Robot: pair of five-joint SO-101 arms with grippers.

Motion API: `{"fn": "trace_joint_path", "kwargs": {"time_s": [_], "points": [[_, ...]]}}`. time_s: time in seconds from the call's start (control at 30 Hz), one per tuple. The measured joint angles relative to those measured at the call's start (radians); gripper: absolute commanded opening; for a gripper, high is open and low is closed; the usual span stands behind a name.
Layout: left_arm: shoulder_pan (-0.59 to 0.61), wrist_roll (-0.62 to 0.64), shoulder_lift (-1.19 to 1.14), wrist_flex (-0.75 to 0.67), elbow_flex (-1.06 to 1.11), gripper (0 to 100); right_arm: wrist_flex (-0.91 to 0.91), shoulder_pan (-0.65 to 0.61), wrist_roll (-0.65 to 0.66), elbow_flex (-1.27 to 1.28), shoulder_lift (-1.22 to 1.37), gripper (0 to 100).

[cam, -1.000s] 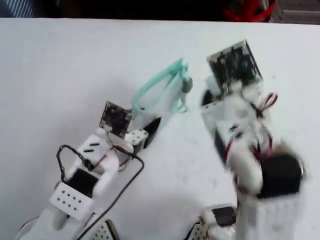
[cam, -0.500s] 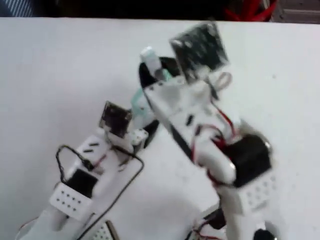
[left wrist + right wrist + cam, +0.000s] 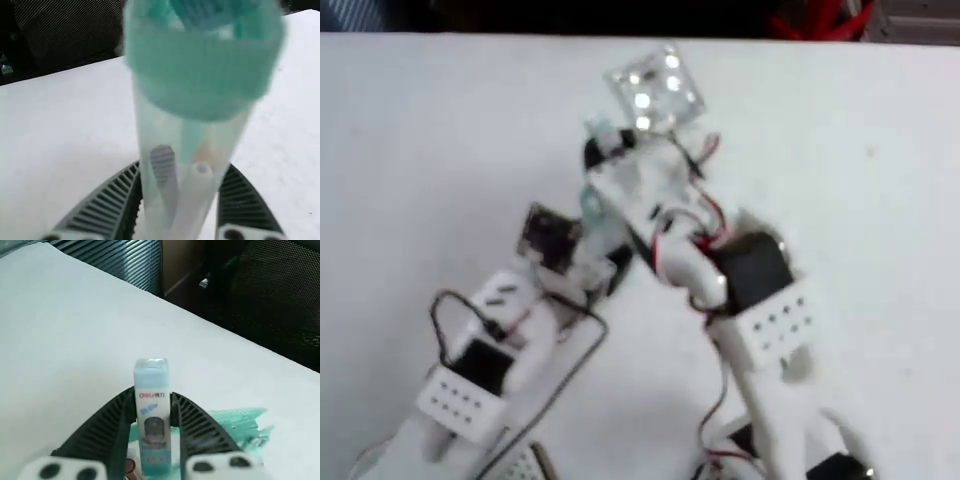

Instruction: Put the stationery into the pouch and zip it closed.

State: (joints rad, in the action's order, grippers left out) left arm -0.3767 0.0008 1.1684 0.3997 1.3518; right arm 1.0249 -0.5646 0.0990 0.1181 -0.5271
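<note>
In the high view the left arm (image 3: 485, 345) rises from the lower left corner of the white table (image 3: 420, 130) toward the middle of the frame, with a dark circuit board (image 3: 551, 236) on its wrist. Just past that board a patch of teal marks the pouch (image 3: 590, 205), left of centre and mostly covered by the two arms.

The left wrist view shows the left gripper (image 3: 182, 172) clamped narrowly on the clear body of the pouch (image 3: 192, 145), one ribbed black finger (image 3: 112, 207) pressed against each side. The pouch stands upright in this grip, and its teal zip band (image 3: 200, 75) is at the far end, blurred. A white tube (image 3: 197, 187) and a grey ridged piece (image 3: 162, 165) lie inside it. I cannot tell whether the zip is open.

Further right in the high view, the right arm (image 3: 760, 320) climbs from the lower right edge to upper centre. Its own board (image 3: 655, 88), dotted with bright spots, sits over the pouch area.

In the right wrist view the right gripper (image 3: 152, 393) is closed on a pale blue and white eraser (image 3: 151, 375), which stands upright between the fingers with its end sticking out past the tips. Beyond the gripper, the pouch's teal edge lies on the table. A dark mesh chair (image 3: 270, 300) stands beyond the table edge.
</note>
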Motion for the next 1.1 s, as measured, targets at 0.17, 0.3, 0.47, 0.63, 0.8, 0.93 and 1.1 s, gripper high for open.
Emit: {"fn": "trace_joint_path", "kwargs": {"time_s": [0.17, 0.3, 0.47, 0.63, 0.8, 0.93, 1.1], "points": [[0.002, 0.0, 0.0, 0.0, 0.0, 22, -0.123, 0.032, -0.068, 0.106, -0.006, 1.8], [0.002, 0.0, 0.0, 0.0, 0.0, 22, -0.189, 0.048, -0.133, 0.189, -0.038, 2.1], [0.002, 0.0, 0.0, 0.0, 0.0, 22, -0.169, 0.029, -0.074, 0.261, -0.137, 5.0], [0.005, 0.0, 0.0, 0.0, 0.0, 22, -0.069, 0.011, -0.026, 0.273, -0.227, 25.2], [0.025, 0.005, 0.0, 0.0, 0.0, 22, -0.023, 0.011, -0.015, 0.278, -0.311, 29.4], [0.032, 0.005, 0.0, 0.0, 0.0, 22, 0.014, 0.025, -0.009, 0.244, -0.339, 29.4], [0.029, 0.005, 0.0, 0.0, 0.0, 22, 0.037, 0.152, -0.009, 0.115, -0.281, 29.4]]}}
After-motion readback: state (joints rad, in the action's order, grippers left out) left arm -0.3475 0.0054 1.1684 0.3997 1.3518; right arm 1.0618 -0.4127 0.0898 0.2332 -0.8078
